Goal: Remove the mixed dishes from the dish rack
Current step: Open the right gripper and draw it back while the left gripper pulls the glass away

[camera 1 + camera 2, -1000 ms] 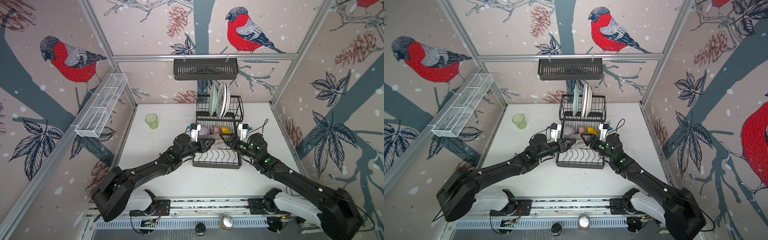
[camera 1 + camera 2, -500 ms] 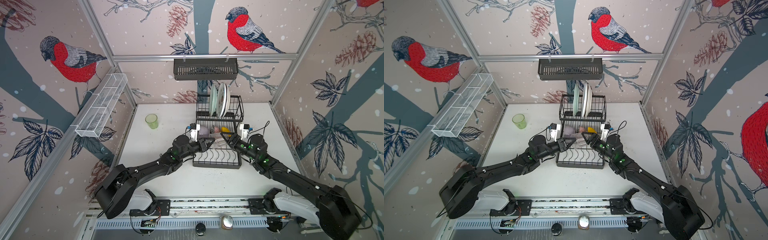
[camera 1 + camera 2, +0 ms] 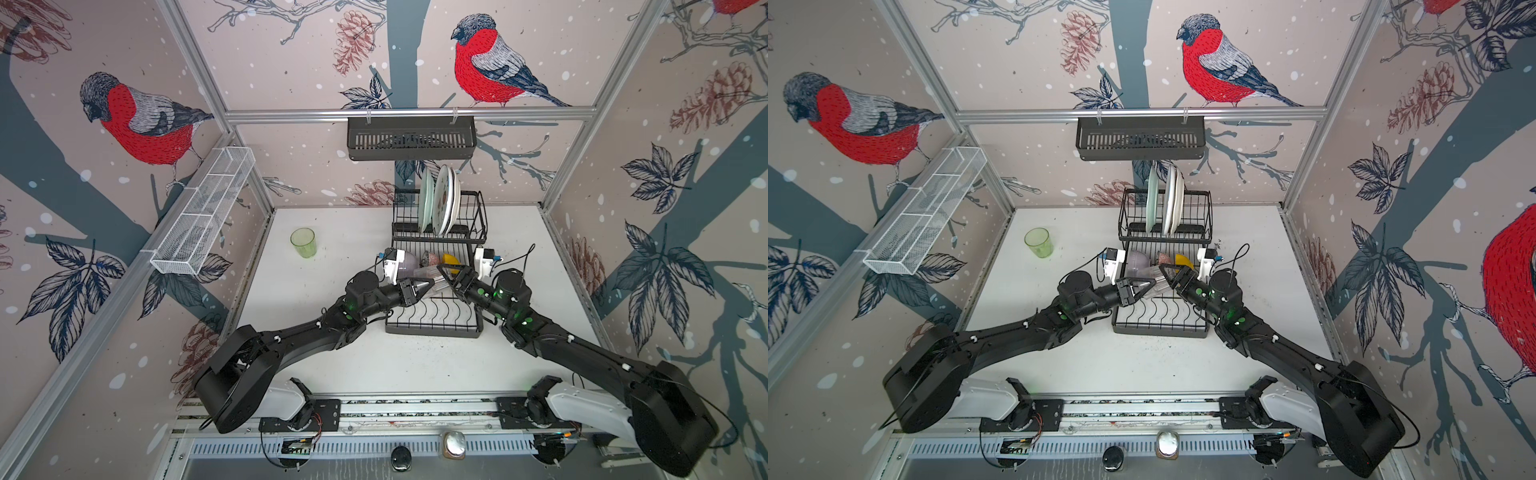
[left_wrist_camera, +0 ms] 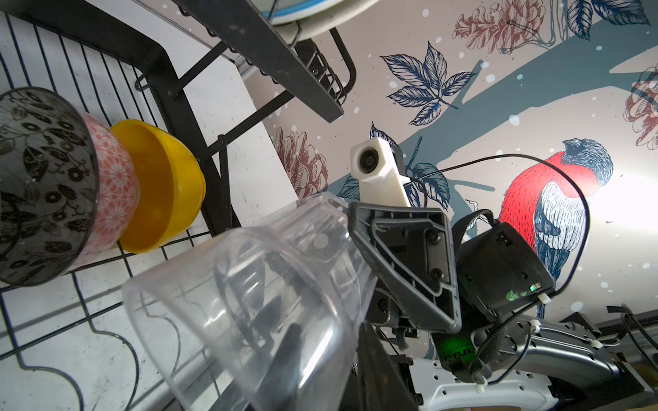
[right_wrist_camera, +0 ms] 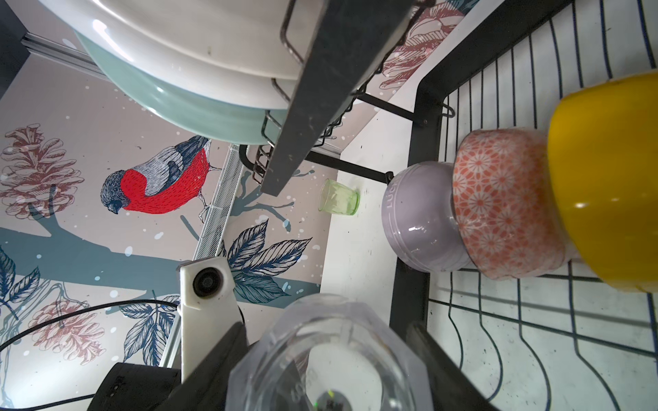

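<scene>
Fingers [image 5: 436,363] of right gripper [image 5: 325,329] clamped on clear glass [image 4: 249,302] base; left gripper [image 3: 430,286] pinched on rim, contact half-hidden. Embossed lettering on lilac bowl [image 5: 420,227], glass's 1 o'clock, not fully legible.

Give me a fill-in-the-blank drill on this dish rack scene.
The green glass stands outside the dish rack, on the ___.
The right hand holds the clear glass above the rack's ___ tier.
The raised tier holds ___ plates.
The pink-patterned bowl sits ___ the lilac bowl and the yellow bowl.
Missing: table; lower; three; between.
</scene>
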`<state>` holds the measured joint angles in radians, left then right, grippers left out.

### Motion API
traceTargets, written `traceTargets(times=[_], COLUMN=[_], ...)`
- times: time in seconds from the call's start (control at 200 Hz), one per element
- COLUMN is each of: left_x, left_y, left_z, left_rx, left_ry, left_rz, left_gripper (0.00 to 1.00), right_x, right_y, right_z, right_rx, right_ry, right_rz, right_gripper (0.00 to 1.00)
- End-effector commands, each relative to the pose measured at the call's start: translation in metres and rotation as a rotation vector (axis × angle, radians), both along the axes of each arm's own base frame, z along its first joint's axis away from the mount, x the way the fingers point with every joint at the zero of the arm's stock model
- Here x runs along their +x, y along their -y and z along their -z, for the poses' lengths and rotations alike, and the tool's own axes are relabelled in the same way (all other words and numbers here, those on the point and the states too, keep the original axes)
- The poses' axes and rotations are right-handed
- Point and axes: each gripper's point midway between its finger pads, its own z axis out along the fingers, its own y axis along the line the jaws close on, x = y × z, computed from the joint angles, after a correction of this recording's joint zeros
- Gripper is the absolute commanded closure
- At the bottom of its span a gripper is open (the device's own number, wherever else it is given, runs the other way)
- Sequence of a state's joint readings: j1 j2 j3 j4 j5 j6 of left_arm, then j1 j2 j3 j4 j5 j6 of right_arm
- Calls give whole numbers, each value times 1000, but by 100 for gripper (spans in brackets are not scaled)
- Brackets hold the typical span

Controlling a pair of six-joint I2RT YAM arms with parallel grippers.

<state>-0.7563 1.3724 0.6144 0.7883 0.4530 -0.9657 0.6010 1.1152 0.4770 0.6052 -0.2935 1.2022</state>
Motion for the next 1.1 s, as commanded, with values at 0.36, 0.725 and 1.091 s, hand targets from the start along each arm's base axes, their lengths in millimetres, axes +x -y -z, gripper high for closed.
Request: traceTargets(times=[0.36,0.725,1.091], left_x=[-12,-12,-1], left_y=[0,-10,-28], left_z=[-26,-19,0], left_rx=[-75,-17,151], left_ry=[108,107,79], left_rz=[42,-5,-115], left_gripper=[100,100,100], right_x=[-30,-29,-29], right_y=[-23,-14,9], right_z=[12,13,30], right_rx=[-22,-56,-157], right_ry=[1,15,20], right_rz=[-183,-148,-64], right_gripper=[25,5,0])
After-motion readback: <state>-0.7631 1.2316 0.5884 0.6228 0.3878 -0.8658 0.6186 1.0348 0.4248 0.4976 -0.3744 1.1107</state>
